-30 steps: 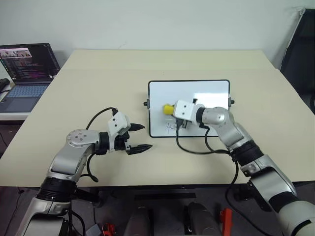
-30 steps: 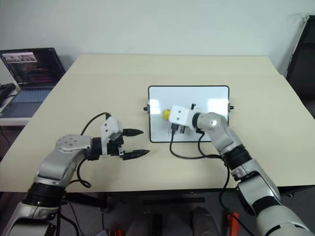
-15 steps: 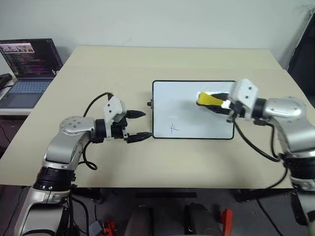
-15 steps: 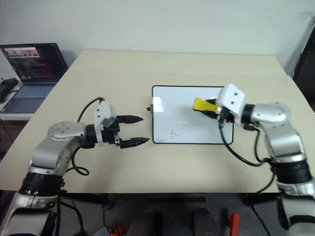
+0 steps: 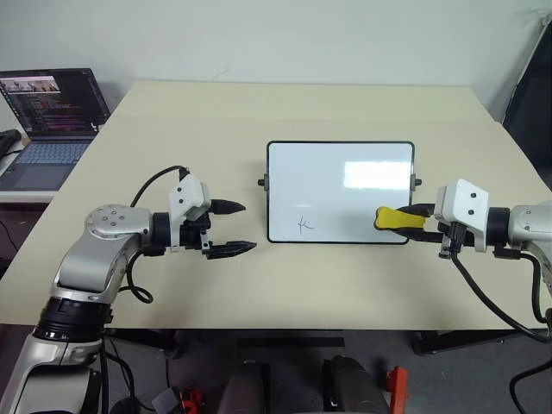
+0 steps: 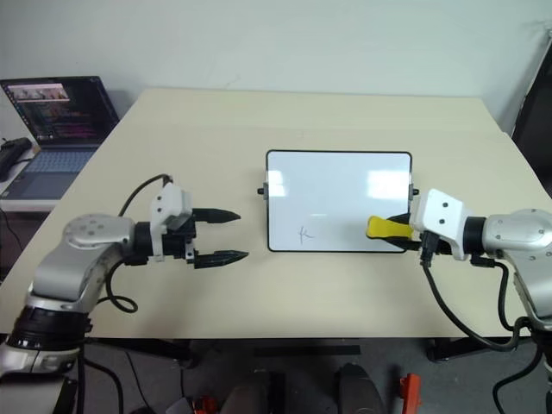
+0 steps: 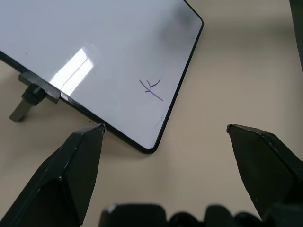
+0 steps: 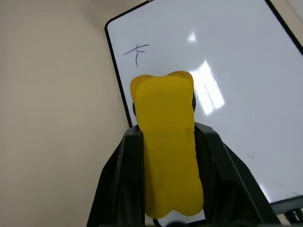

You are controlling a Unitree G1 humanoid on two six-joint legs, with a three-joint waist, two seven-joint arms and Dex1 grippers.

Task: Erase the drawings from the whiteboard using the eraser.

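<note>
Your right gripper is clamped on the eraser, which hangs over the whiteboard at its 4 o'clock corner, lifted clear, apparently for repositioning. One drawing remains at the board's 7 o'clock. Your left gripper waits empty, fingers spread, at the board's 9 o'clock, likely ready to steady it.

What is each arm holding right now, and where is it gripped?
The right gripper holds the yellow eraser, its fingers clamping the long sides at the rear end. The left gripper is open and holds nothing.
</note>
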